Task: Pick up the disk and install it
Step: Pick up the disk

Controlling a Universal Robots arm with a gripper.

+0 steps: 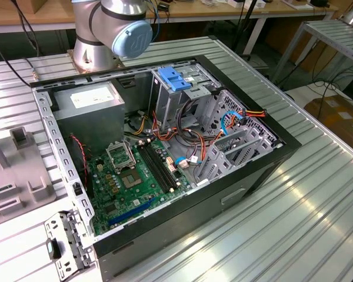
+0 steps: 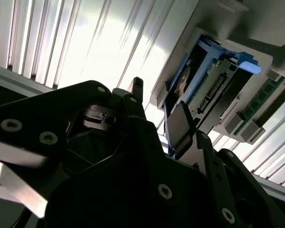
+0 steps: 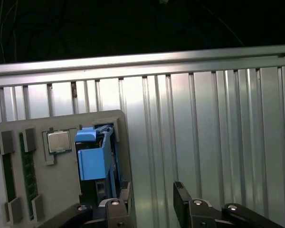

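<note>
The disk stands on edge in a slot of a grey holder tray, dark metal with blue plastic rails. In the second wrist view the disk shows its connector edge and blue rail. My gripper is open with nothing between its fingers. It hovers over the ribbed table beside the tray, one fingertip close to the tray's edge near the disk. The second wrist view shows the same open gripper, its dark finger pad just short of the disk.
The holder tray also carries a processor chip and a memory stick. In the exterior view an open computer case lies on the table with its motherboard, power-supply box, blue latch and metal cage.
</note>
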